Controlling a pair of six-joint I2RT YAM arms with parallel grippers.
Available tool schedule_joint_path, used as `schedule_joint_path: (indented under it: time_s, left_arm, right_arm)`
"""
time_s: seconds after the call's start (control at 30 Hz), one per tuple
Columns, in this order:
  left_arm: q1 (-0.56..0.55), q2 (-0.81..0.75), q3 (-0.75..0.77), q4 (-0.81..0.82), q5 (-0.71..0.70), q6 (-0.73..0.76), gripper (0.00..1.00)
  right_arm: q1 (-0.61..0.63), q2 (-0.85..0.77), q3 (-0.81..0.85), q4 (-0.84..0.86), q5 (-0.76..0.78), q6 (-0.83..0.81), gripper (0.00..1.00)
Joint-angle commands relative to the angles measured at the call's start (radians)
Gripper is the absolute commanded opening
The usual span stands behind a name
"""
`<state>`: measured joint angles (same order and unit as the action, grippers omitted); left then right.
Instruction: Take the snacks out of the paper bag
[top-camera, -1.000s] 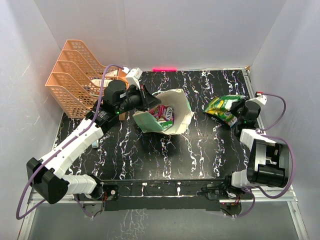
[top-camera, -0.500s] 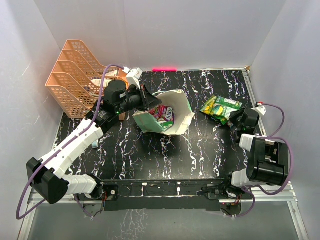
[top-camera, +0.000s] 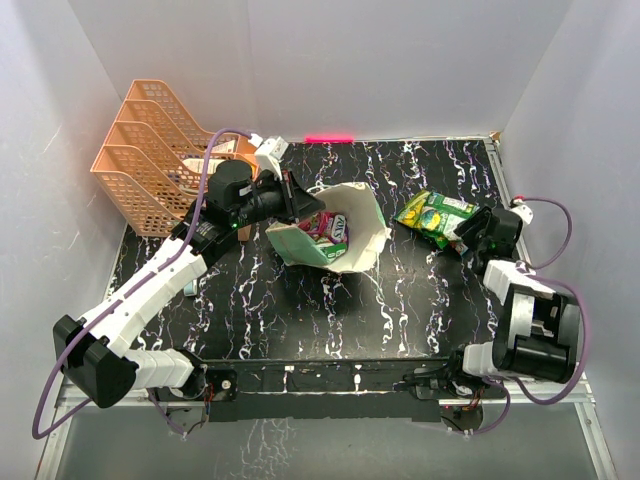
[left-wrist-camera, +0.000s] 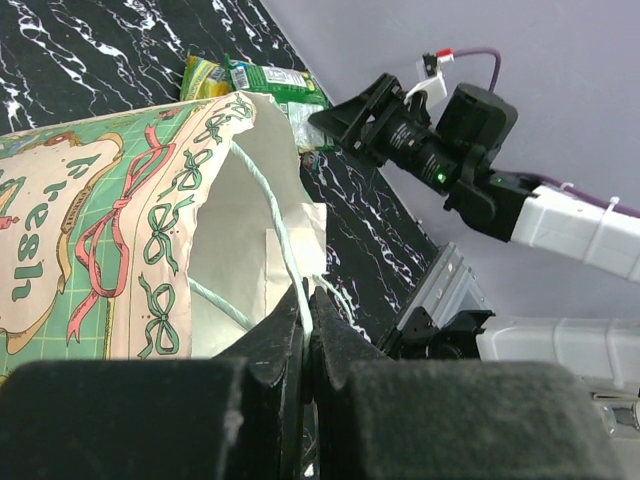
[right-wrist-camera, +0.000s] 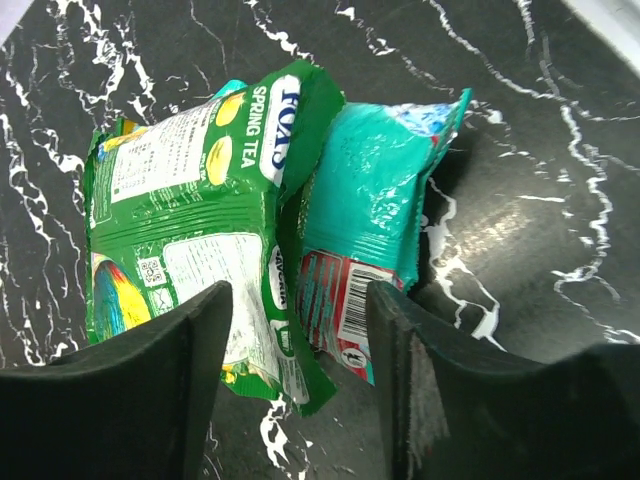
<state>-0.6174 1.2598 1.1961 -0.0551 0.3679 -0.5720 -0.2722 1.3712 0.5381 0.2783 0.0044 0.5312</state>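
The cream paper bag (top-camera: 350, 245) with the green "Fresh" print (left-wrist-camera: 100, 220) lies tipped near the table's middle, mouth towards the front. Pink and purple snacks (top-camera: 328, 225) show inside it. My left gripper (top-camera: 303, 205) (left-wrist-camera: 308, 300) is shut on the bag's thin string handle, holding the mouth up. A green packet (top-camera: 432, 215) (right-wrist-camera: 190, 200) lies on the black table at the right, overlapping a teal packet (right-wrist-camera: 375, 210). My right gripper (top-camera: 470, 232) (right-wrist-camera: 300, 300) is open just in front of them, a finger on either side of their near ends.
A peach mesh rack (top-camera: 150, 150) stands at the back left. White walls close in the table on three sides. A pink strip (top-camera: 330, 138) marks the back edge. The right arm (left-wrist-camera: 440, 130) shows beyond the bag in the left wrist view.
My right gripper has opened and let go of the green packet, which now lies on the table a little further left. The left arm and the bag have not moved.
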Motion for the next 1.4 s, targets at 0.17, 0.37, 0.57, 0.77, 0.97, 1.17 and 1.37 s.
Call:
schedule_joint_path:
  time_s: [0.17, 0.37, 0.57, 0.77, 0.97, 1.17, 1.37]
  left_arm:
    - [-0.005, -0.073, -0.072, 0.086, 0.161, 0.091, 0.0]
    - [-0.004, -0.106, -0.162, 0.156, 0.32, 0.096, 0.0]
    - [-0.008, -0.13, -0.243, 0.27, 0.428, -0.017, 0.0]
    - [-0.008, -0.146, -0.244, 0.247, 0.37, -0.009, 0.0]
    - [-0.009, -0.093, -0.234, 0.267, 0.365, -0.037, 0.0]
    - [-0.008, -0.087, -0.206, 0.235, 0.333, -0.019, 0.0]
    - [-0.008, -0.095, -0.197, 0.221, 0.325, -0.004, 0.0]
  right_arm:
    - [-0.007, -0.211, 0.169, -0.456, -0.048, -0.093, 0.64]
    - [0.153, -0.415, 0.188, -0.52, -0.335, -0.132, 0.64]
    - [0.483, -0.537, 0.259, -0.561, -0.277, -0.112, 0.64]
    - [0.558, -0.66, 0.218, -0.517, -0.41, 0.012, 0.63]
    - [0.641, -0.809, 0.083, -0.337, -0.413, 0.195, 0.58]
    - [0.79, -0.773, 0.008, -0.257, -0.321, 0.263, 0.55]
    - [1.084, -0.657, 0.03, -0.287, 0.068, 0.263, 0.53]
